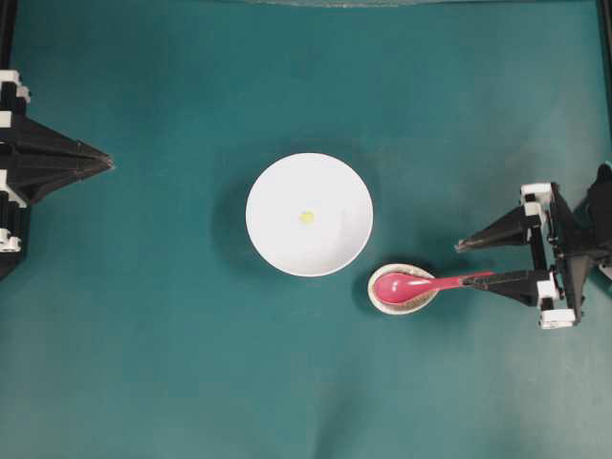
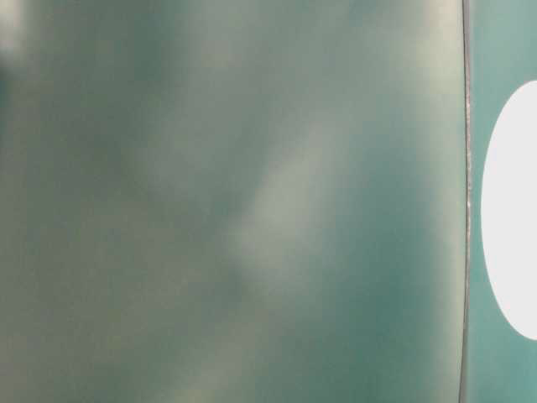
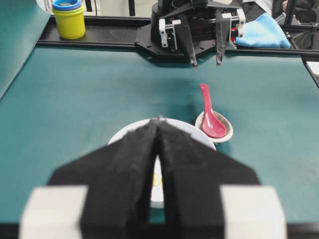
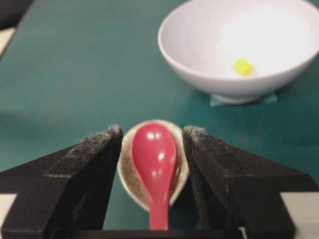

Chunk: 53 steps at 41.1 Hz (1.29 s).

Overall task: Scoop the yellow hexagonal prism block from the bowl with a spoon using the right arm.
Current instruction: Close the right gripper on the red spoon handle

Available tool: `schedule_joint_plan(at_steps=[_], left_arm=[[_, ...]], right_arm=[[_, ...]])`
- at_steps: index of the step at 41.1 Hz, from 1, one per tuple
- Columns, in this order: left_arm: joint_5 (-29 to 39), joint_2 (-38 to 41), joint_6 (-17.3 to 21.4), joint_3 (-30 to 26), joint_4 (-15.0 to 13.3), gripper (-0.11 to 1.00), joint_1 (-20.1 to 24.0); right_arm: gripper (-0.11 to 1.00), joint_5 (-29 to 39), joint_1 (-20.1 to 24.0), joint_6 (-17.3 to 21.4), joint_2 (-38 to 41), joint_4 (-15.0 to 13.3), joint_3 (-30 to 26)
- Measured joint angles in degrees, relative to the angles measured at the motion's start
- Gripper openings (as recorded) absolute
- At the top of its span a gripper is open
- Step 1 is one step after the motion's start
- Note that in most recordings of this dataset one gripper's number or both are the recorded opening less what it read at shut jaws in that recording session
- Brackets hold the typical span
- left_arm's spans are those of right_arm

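Right gripper point(image 4: 152, 134) spread wide, straddling spoon point(image 4: 154, 159) at lower centre, not clamped. Yellow block point(image 4: 243, 66) in bowl point(image 4: 199, 69), upper right.

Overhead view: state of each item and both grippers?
yellow block: lying loose in the white bowl.
pink spoon: scoop resting in the small speckled dish, handle toward the right gripper.
right gripper: open, jaws either side of the spoon.
left gripper: shut, empty.

Yellow block point(image 1: 307, 217) lies in white bowl point(image 1: 277, 239); pink spoon point(image 1: 421, 283) beside.
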Motion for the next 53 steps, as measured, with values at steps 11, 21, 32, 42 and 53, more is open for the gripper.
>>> schedule_joint_plan(at_steps=[11, 21, 32, 42, 53], left_arm=[[0.18, 0.00, 0.09, 0.00, 0.09, 0.00, 0.00], [0.18, 0.00, 0.09, 0.00, 0.00, 0.00, 0.00], [0.26, 0.00, 0.09, -0.09, 0.09, 0.00, 0.00], [0.35, 0.00, 0.09, -0.09, 0.00, 0.00, 0.00], [0.70, 0.00, 0.09, 0.00, 0.09, 0.00, 0.00]], right_arm=[[0.57, -1.05, 2.81, 0.88, 5.80, 1.76, -0.35], [0.57, -2.99, 3.96, 2.29, 11.69, 1.76, -0.88], [0.57, -4.48, 4.83, 2.55, 18.63, 1.76, -3.25], [0.57, -5.98, 4.92, 2.64, 22.32, 1.76, -3.60], [0.57, -6.06, 4.83, 2.55, 22.94, 1.85, -3.34]])
